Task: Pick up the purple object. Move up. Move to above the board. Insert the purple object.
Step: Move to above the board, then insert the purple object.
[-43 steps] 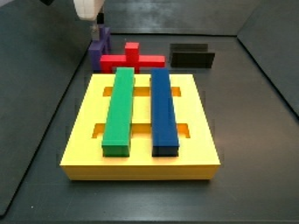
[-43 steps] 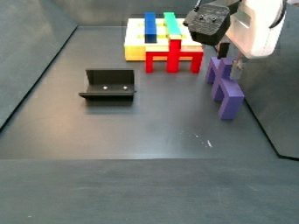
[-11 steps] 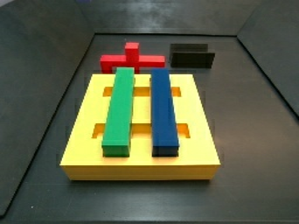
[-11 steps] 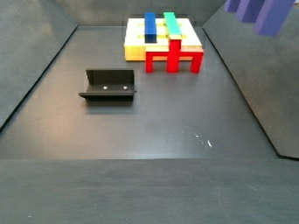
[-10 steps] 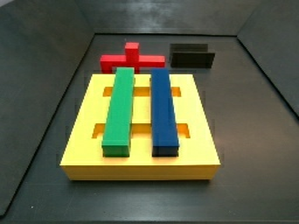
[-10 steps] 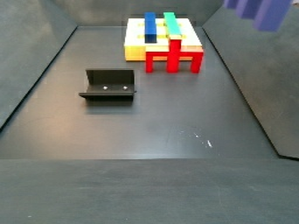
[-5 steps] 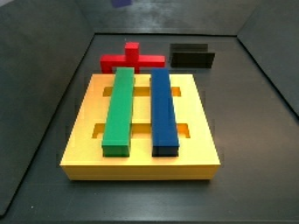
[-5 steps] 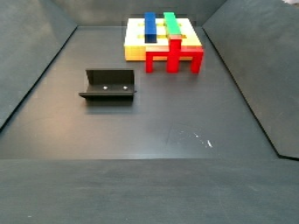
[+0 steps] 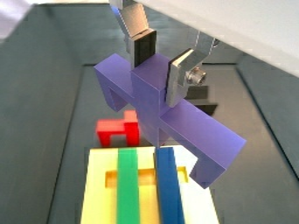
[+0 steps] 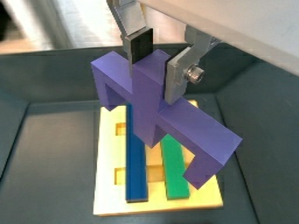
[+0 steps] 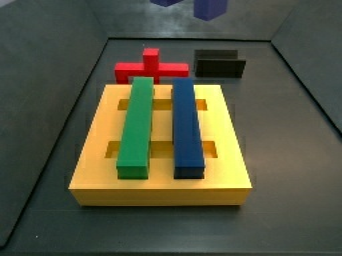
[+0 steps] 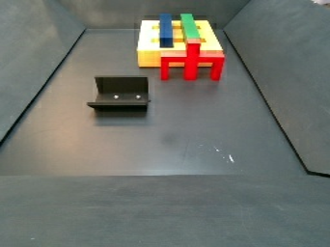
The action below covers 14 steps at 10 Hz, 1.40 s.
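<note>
While my hand (image 9: 162, 63) hangs high over the worktop (image 12: 194, 183), both wrist views show its silver fingers (image 10: 180, 72) clamped on the central ridge of the purple object (image 9: 163, 122), which I see tilted in the air above the board (image 10: 107, 166). On the board I see a green bar (image 11: 138, 125) and a blue bar (image 11: 186, 125) lying side by side in their slots. A red cross block (image 11: 150, 68) sits just behind the board, the fixture (image 12: 122, 95) well apart. In a side view only the object's purple legs (image 11: 210, 8) show at the upper edge.
</note>
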Motion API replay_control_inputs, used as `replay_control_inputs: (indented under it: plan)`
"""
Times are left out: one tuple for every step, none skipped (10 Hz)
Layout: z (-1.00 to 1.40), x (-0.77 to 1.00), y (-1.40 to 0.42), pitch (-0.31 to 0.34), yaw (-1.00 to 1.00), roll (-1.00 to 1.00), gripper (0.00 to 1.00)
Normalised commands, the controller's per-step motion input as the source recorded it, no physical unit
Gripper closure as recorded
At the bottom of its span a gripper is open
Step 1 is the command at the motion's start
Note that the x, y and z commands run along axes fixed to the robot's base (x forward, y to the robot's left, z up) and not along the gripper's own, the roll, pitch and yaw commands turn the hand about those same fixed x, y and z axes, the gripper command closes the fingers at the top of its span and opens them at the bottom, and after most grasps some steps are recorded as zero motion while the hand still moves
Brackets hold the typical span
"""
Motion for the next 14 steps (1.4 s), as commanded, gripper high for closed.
replay_control_inputs:
  plan:
    - [0.04, 0.10, -0.16, 0.101, 1.00, 0.00, 1.00]
    - [0.03, 0.09, -0.11, 0.107, 1.00, 0.00, 1.00]
    - [0.02, 0.09, -0.08, 0.119, 1.00, 0.00, 1.00]
    - [0.02, 0.09, -0.06, 0.136, 1.00, 0.00, 1.00]
    - [0.02, 0.08, -0.05, 0.153, 1.00, 0.01, 1.00]
    - [0.02, 0.07, -0.04, 0.181, 1.00, 0.01, 1.00]
    - [0.03, 0.07, -0.03, 0.208, 1.00, 0.02, 1.00]
    - [0.03, 0.08, -0.03, 0.264, 1.00, 0.03, 1.00]
    - [0.03, 0.08, -0.03, 0.262, 0.79, 0.04, 1.00]
    - [0.03, 0.09, -0.03, 0.239, 0.61, 0.04, 1.00]
    - [0.03, 0.07, -0.02, 0.174, 0.28, 0.04, 1.00]
    - [-0.18, 0.00, -0.21, 0.000, 0.00, -0.28, 1.00]
    - [-0.32, 0.00, -0.59, 0.000, 0.06, -0.23, 1.00]
    - [-0.50, 0.00, -0.78, 0.000, 0.12, -0.15, 1.00]
